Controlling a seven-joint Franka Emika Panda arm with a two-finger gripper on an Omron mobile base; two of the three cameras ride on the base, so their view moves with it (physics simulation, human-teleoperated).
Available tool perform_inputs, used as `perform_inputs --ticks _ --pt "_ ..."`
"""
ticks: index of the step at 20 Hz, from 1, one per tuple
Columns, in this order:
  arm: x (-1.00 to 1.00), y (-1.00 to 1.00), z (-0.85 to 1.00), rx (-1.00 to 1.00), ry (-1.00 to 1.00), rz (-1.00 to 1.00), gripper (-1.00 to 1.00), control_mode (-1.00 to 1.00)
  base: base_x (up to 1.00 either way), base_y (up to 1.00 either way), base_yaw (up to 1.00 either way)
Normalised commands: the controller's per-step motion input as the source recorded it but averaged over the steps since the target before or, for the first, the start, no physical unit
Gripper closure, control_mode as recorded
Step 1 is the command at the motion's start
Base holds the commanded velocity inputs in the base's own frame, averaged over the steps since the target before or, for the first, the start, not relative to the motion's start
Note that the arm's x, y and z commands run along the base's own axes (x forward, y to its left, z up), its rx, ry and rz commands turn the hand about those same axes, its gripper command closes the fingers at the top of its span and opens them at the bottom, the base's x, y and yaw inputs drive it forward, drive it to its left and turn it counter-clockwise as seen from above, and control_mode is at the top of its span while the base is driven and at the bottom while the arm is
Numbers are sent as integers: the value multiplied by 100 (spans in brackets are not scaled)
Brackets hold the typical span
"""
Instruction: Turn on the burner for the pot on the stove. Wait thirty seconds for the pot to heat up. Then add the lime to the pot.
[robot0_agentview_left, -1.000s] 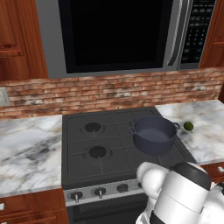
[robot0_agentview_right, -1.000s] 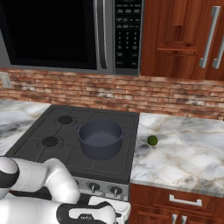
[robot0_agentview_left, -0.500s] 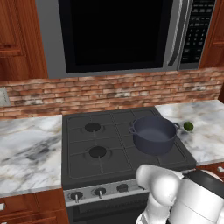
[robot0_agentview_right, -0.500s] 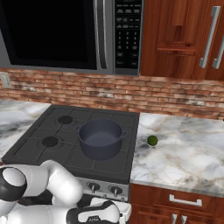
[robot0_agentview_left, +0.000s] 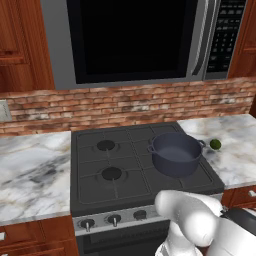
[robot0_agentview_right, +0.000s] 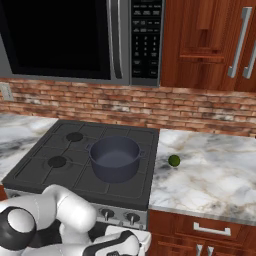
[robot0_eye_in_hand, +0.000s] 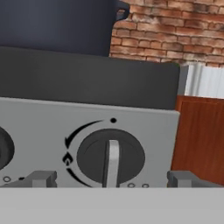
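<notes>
Pincer (robot0_eye_in_hand: 111, 178): you have it low in front of the stove's silver front strip, its two grey finger tips (robot0_eye_in_hand: 40, 178) spread wide to either side of one round dark knob (robot0_eye_in_hand: 110, 157), gripping nothing. In the hand view the knob sits between the tips with its pale central rib upright; whether the tips touch the strip you cannot tell. A second dark knob (robot0_eye_in_hand: 5, 148) shows just left of it.

Dark grey gas cooktop with black grid grates (robot0_agentview_left: 120, 167): set between two stretches of white-and-grey marbled surface (robot0_agentview_right: 210, 175), against a red brick wall (robot0_agentview_right: 200, 112). You can see two round black burners (robot0_agentview_left: 106, 145) on its left half, one near, one far.

Deep round dark blue-grey metal pot with two small loop handles (robot0_agentview_right: 115, 157): lidless, upright on the grate over the right half of the cooktop, toward its near side. Its wall looks dark and hollow; nothing visible in it.

Small round bright green lime (robot0_agentview_right: 174, 160): on the marbled surface just right of the cooktop's edge, near the pot but apart from it.

Silver microwave with black door (robot0_agentview_left: 135, 40): hung above the cooktop. Red-brown wooden cabinets (robot0_agentview_right: 210, 45) flank it; a matching drawer front (robot0_agentview_right: 210, 230) sits under the right surface.

White arm (robot0_agentview_left: 200, 225): folded low at the cooktop's front right corner.
</notes>
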Motion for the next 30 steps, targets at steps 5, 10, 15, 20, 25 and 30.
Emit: perform_inputs --ticks 5,10,15,20,25,30 --pt "18 0 0 0 0 0 -100 -100 0 0 0" --pt "21 0 0 0 0 0 -100 -100 0 0 0" --pt "14 0 0 0 0 0 -100 -100 0 0 0" --pt "2 0 0 0 -1 0 -100 -100 0 0 0" --pt "3 0 0 0 -1 0 100 -100 0 0 0" --pt "2 0 0 0 0 0 100 -100 0 0 0"
